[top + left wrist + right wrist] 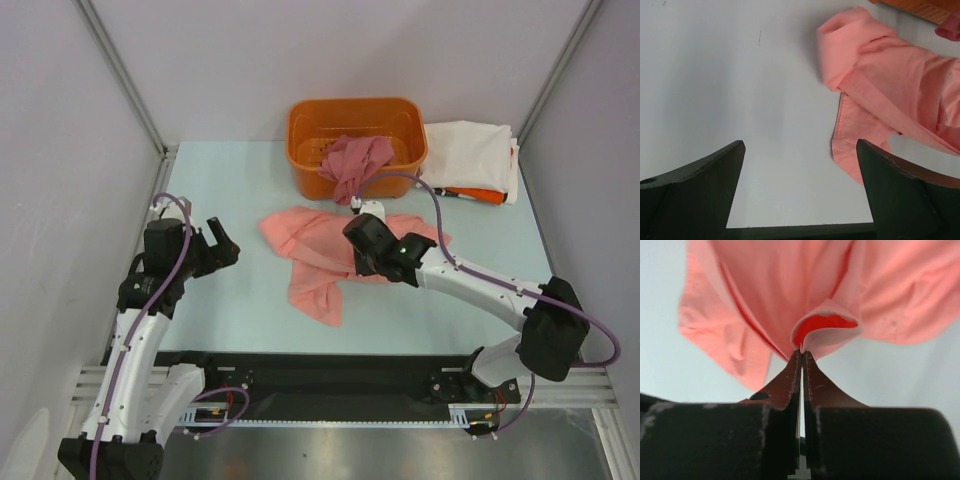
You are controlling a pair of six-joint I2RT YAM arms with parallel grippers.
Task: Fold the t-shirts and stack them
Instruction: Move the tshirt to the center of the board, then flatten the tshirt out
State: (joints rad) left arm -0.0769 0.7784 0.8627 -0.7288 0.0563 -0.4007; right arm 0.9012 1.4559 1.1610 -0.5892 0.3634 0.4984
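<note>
Two fingers of the right gripper (801,359) are pressed together at their tips, with a small raised fold of the salmon-pink t-shirt (790,295) pinched between them. Just past the tips the fold opens into a loop. Beyond that, the rest of the shirt spreads out crumpled to either side of the jaws on the pale table (657,340).

The left gripper (800,190) has its jaws spread wide, with only bare table between them. The same salmon-pink shirt lies ahead of these jaws and to their right, apart from both fingers (700,190).

Farther out beyond the right jaws, a rose-pink t-shirt (355,160) hangs bunched over the near rim of the orange tub (305,150). To the right of the tub, well away from both pairs of jaws, a folded cream-white t-shirt (468,152) lies on top of a folded orange t-shirt (478,194), of which only an edge shows.
</note>
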